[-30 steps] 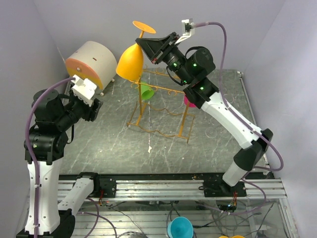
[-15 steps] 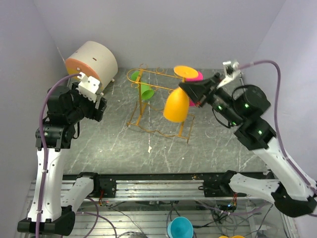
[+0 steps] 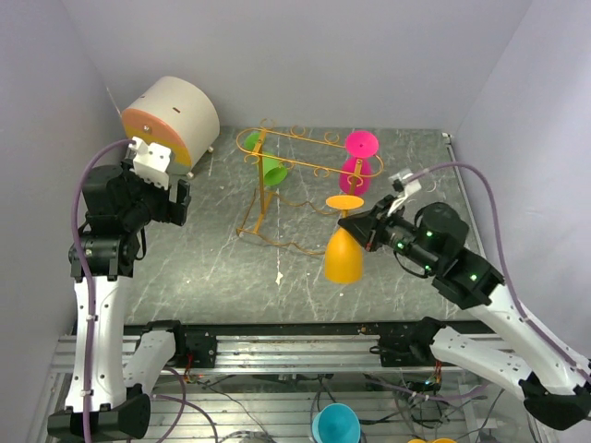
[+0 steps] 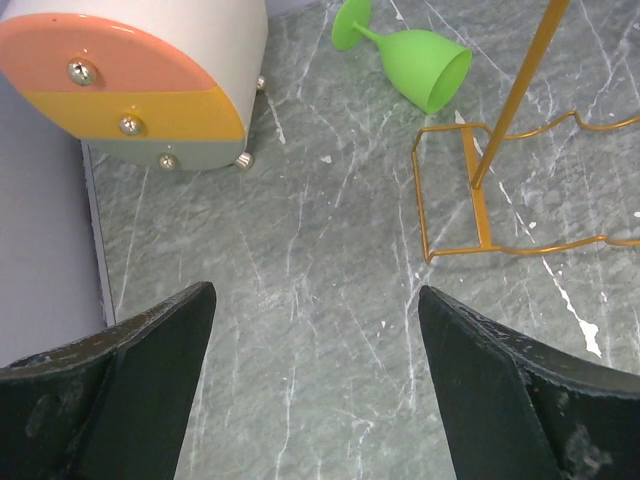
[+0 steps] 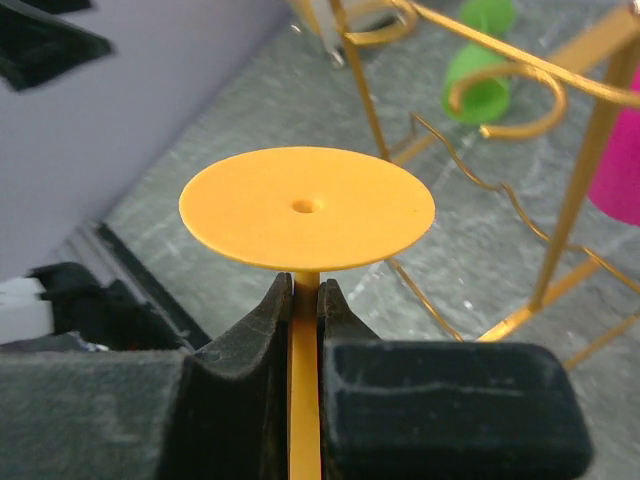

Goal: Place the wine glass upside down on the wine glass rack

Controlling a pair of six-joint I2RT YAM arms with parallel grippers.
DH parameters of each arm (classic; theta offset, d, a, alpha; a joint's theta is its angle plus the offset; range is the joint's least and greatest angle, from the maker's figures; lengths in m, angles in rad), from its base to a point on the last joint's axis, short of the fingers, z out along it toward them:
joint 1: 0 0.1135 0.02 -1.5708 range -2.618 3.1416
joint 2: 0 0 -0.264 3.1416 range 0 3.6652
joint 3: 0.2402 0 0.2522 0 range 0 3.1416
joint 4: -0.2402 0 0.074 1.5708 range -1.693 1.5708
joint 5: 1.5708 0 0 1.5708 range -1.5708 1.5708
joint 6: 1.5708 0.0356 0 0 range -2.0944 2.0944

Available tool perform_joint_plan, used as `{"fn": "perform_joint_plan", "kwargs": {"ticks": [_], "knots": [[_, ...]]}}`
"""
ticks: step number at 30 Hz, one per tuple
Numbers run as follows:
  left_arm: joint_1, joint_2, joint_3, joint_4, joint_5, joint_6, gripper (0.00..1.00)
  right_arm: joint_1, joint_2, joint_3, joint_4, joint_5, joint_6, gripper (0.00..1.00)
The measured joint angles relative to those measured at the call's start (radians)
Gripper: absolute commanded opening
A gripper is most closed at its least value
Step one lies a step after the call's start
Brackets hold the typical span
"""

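The right gripper [image 5: 303,300] has its jaws clamped on the stem of the orange wine glass [image 3: 343,254], just under the foot. The glass hangs bowl-down on the near side of the wine glass rack [image 5: 572,210], apart from it. The left gripper [image 4: 315,300] hovers over the counter [image 4: 300,230], jaws spread wide and empty. With the grip so close to the foot, the jaws may strike the thin rail, shoving the rack or jolting the pink glass [image 3: 355,171].

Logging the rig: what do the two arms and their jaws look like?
Both the left arm and right arm have white lower links and black joints and wrists. A purple cable runs along each to a small white mount at the wrist. Green lights dot the right arm's joints. The jaws are matte black, wedge-shaped and slightly scuffed.
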Motion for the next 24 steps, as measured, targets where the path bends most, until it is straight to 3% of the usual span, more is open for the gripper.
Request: {"fn": "perform_joint_plan", "kwargs": {"ticks": [9,24], "knots": [[0.004,0.003,-0.019,0.021,-0.030,0.013,0.93,0.000,0.053,-0.092,0.093,0.139,-0.050,0.00],[0.005,0.003,-0.053,0.029,-0.047,0.035,0.92,0.000,-0.030,-0.149,0.229,0.128,-0.117,0.00]]}}
